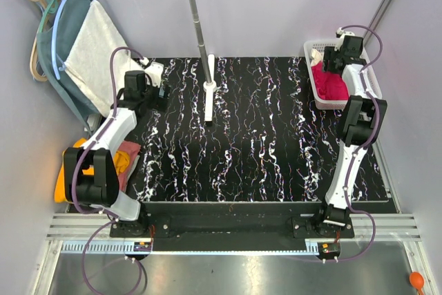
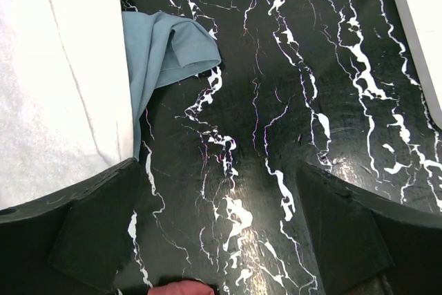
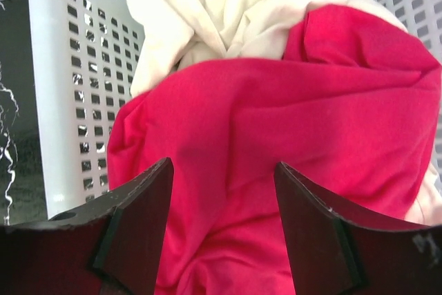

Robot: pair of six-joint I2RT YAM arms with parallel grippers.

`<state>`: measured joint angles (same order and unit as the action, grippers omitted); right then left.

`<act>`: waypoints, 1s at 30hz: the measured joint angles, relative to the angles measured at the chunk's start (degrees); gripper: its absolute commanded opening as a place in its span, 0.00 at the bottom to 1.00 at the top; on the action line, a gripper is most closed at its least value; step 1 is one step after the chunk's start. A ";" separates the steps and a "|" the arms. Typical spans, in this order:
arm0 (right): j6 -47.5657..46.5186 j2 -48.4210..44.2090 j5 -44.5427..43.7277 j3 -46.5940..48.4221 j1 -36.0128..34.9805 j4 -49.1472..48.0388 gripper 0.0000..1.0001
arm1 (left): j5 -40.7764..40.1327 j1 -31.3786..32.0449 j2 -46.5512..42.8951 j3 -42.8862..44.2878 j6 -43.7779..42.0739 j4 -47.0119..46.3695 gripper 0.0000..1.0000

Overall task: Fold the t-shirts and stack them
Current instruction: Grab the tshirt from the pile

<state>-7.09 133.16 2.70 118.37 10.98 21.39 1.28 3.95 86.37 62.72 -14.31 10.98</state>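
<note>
A bright crimson-pink t-shirt (image 3: 290,122) lies crumpled in the white perforated basket (image 3: 52,67) at the table's far right corner (image 1: 311,50). A cream-white t-shirt (image 3: 221,5) is bunched behind it. My right gripper (image 3: 224,219) is down in the basket. Its fingers stand apart on either side of a fold of the crimson cloth, without pinching it. An orange-yellow t-shirt (image 1: 62,186) and a dusty pink one (image 1: 128,148) lie piled at the table's left edge, under the left arm. My left gripper (image 2: 221,226) hangs open over bare table at the far left (image 1: 160,94).
A pale grey-white garment (image 2: 55,81) and a teal-blue one (image 2: 166,46) hang from a rack at the far left, right beside my left gripper. The rack's metal pole (image 1: 197,12) rises from a white foot (image 1: 209,98) on the black marbled table (image 1: 262,143).
</note>
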 measured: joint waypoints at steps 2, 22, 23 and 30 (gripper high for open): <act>0.00 1.38 0.02 1.86 0.00 0.46 0.68 | -0.02 0.00 1.03 0.00 -0.31 -0.68 0.99; 0.20 4.28 2.97 6.29 0.11 6.91 0.00 | -0.26 0.00 2.45 -0.50 -0.74 -0.74 0.98; -0.28 3.41 2.97 7.13 0.09 9.05 0.00 | -0.24 0.00 1.70 -0.50 -0.74 -0.26 0.98; -6.32 -4.72 2.97 21.29 -0.44 20.31 0.00 | -0.26 0.22 -4.37 -0.48 -0.72 1.29 0.99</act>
<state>-13.41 128.44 5.67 139.65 10.55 41.69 1.02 4.16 82.00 62.24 -15.03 12.27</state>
